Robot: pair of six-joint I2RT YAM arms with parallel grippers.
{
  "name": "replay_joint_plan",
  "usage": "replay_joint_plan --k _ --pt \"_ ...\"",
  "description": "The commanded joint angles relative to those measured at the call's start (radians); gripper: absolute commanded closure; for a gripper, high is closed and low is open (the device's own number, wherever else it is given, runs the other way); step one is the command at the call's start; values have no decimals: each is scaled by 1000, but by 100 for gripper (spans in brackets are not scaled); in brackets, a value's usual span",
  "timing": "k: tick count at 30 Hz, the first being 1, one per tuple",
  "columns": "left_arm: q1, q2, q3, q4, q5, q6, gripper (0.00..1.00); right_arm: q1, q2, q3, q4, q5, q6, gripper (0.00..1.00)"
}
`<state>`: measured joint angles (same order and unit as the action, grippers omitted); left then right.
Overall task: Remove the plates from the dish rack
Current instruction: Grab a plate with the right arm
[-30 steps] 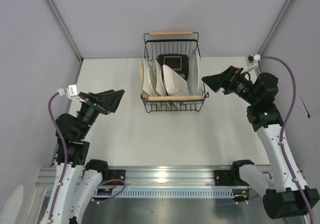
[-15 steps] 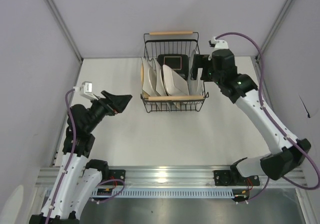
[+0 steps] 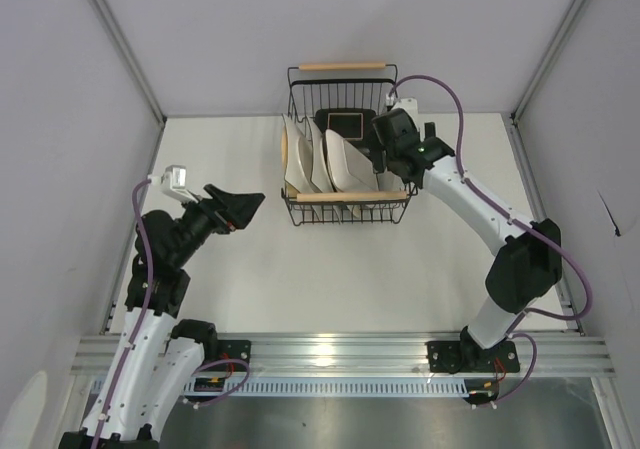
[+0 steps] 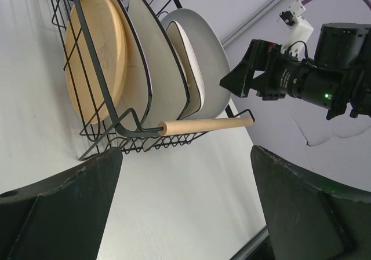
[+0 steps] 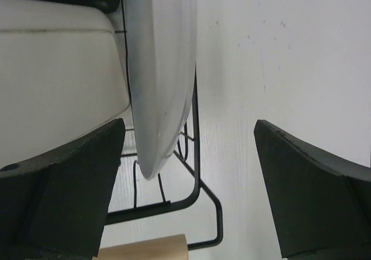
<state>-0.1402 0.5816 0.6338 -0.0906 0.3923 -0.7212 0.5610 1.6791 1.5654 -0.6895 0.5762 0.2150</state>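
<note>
The dish rack [image 3: 341, 66] is a black wire basket with two wooden handles, standing at the back of the table. Several plates stand on edge in it: a tan round plate [image 4: 95, 51] at the left end, white plates [image 4: 156, 63] beside it, and a dark square plate [image 3: 347, 122] at the back. My right gripper [image 3: 388, 159] hangs open over the rack's right end. Its jaws straddle the rim of the rightmost white round plate [image 5: 159, 69] and the rack's wire wall [image 5: 197, 156], touching neither. My left gripper [image 3: 248, 207] is open and empty, left of the rack and pointing at it.
The rack's near wooden handle [image 4: 206, 123] lies across the front of the plates. A white square plate [image 5: 58, 80] stands just left of the round one. Grey walls close in the table on three sides. The arm bases sit on the rail [image 3: 340, 349] at the near edge.
My right arm has turned and come down at the rack's right end, gripper pointing down. My left gripper shifted slightly toward the rack, then held still.
</note>
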Motion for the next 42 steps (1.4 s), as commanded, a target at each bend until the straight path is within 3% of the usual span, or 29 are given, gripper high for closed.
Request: replay_joint_plan --k 1,8,17,28,42 --pt "-2 -14 -8 -11 -4 25 1 -36 -10 35 77 15 -6 0" --pt "-2 -19 -11 -8 3 17 0 -90 71 39 136 -98 -23 1" --pt "-2 -37 -8 -15 10 16 0 -96 152 116 153 -170 -32 9" --pt "-2 -52 -13 -20 11 16 0 -44 180 171 137 -153 -75 12" --pt "-2 -63 -16 -40 0 34 0 -53 195 197 125 -142 -16 12"
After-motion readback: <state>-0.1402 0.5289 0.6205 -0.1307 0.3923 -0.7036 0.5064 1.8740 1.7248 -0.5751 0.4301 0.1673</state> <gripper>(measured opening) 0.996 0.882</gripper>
